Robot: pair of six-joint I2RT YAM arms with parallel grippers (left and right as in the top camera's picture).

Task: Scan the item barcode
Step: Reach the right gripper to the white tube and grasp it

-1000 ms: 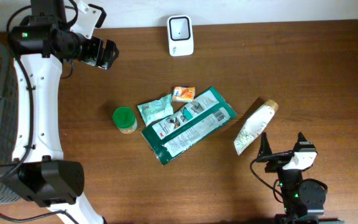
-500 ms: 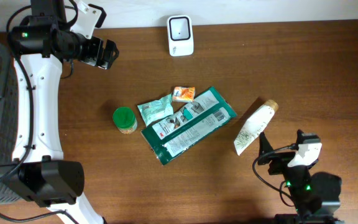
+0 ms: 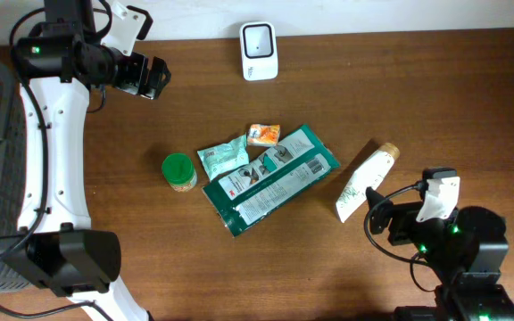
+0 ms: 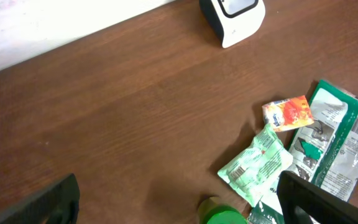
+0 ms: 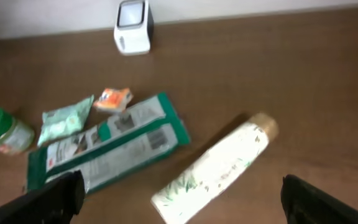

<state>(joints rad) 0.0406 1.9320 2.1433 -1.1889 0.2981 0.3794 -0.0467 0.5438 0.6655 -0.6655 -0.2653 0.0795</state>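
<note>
Both arms hang clear of the goods. The left gripper (image 3: 153,78) sits up at ten o'clock on the table (image 3: 435,98), jaws spread wide and empty. The right gripper (image 3: 377,210) is down at four o'clock, just as wide, holding nothing, its tips just beside the lower end of the white tube (image 3: 365,184). The white barcode scanner (image 3: 259,51) stands at twelve o'clock by the wall. In the middle lie a long green packet (image 3: 270,179), barcode facing up, a pale green sachet (image 3: 222,159), a small orange packet (image 3: 263,135) and, at their nine o'clock, a green-lidded jar (image 3: 178,171).
</note>
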